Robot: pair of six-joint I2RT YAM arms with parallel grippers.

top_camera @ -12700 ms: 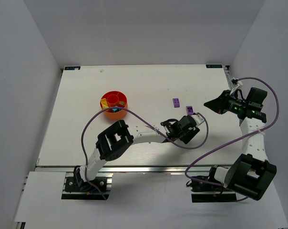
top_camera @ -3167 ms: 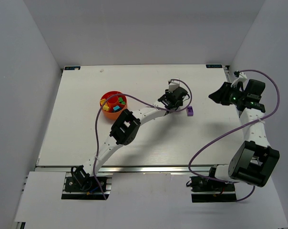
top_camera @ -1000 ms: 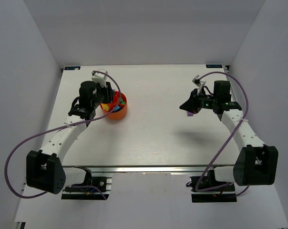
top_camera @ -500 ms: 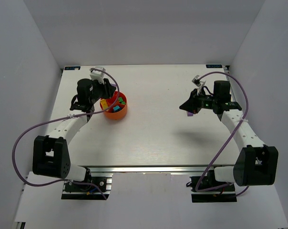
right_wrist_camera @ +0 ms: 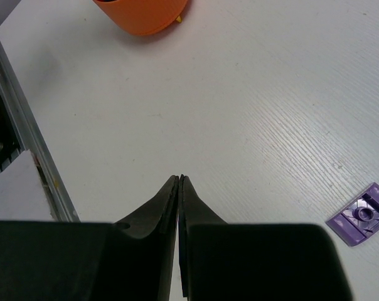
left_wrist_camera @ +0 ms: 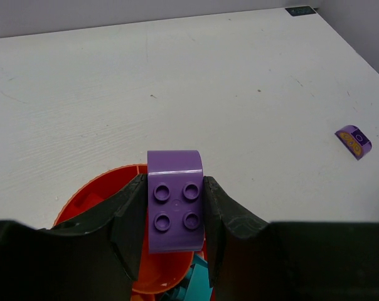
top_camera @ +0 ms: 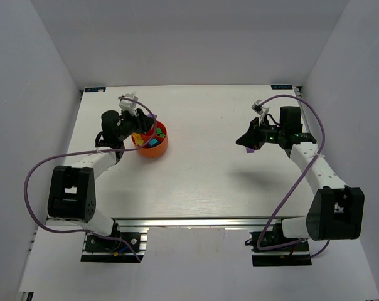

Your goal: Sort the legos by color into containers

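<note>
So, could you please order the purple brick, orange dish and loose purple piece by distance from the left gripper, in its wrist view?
1. Purple brick, between the fingers.
2. Orange dish, just beneath.
3. Loose purple piece, far right on the table.

The right wrist view's top edge crops the orange dish (right_wrist_camera: 142, 15).

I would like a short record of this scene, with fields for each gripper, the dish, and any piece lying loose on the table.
left gripper: shut on purple brick, held over the orange dish
right gripper: shut, empty, above bare table
orange dish: already holds several coloured pieces
loose piece: one purple piece lying on the table, apart from the right gripper
</note>
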